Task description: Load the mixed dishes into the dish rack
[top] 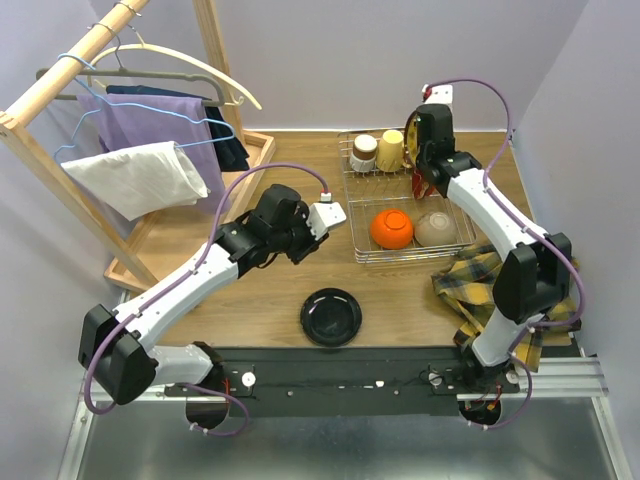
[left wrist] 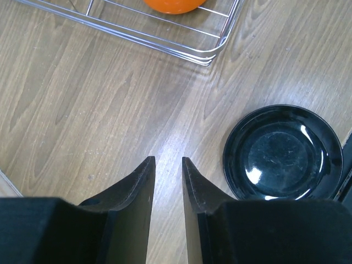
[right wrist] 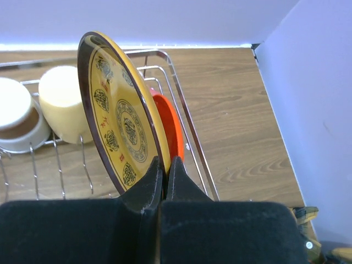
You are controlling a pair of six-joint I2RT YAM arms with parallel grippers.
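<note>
Your right gripper (right wrist: pixel 165 165) pinches the yellow plate (right wrist: pixel 118 110) by its rim, on edge in the dish rack (right wrist: pixel 193 144). Your left gripper (left wrist: pixel 168 160) hangs slightly spread and empty: the orange bowl (left wrist: pixel 173 4) is racked ahead of it, and the black bowl (left wrist: pixel 283 151) just to its right is not yet loaded.

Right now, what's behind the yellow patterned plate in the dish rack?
An orange-red plate stands directly behind the yellow plate. Only its right edge shows; the rest is covered by the yellow one.

Bright, even light falls from above. Soft shadows lie on the surface (top: pixel 400 305). The black bowl (left wrist: pixel 283 151) shows white glare spots in the left wrist view's lower right.
</note>
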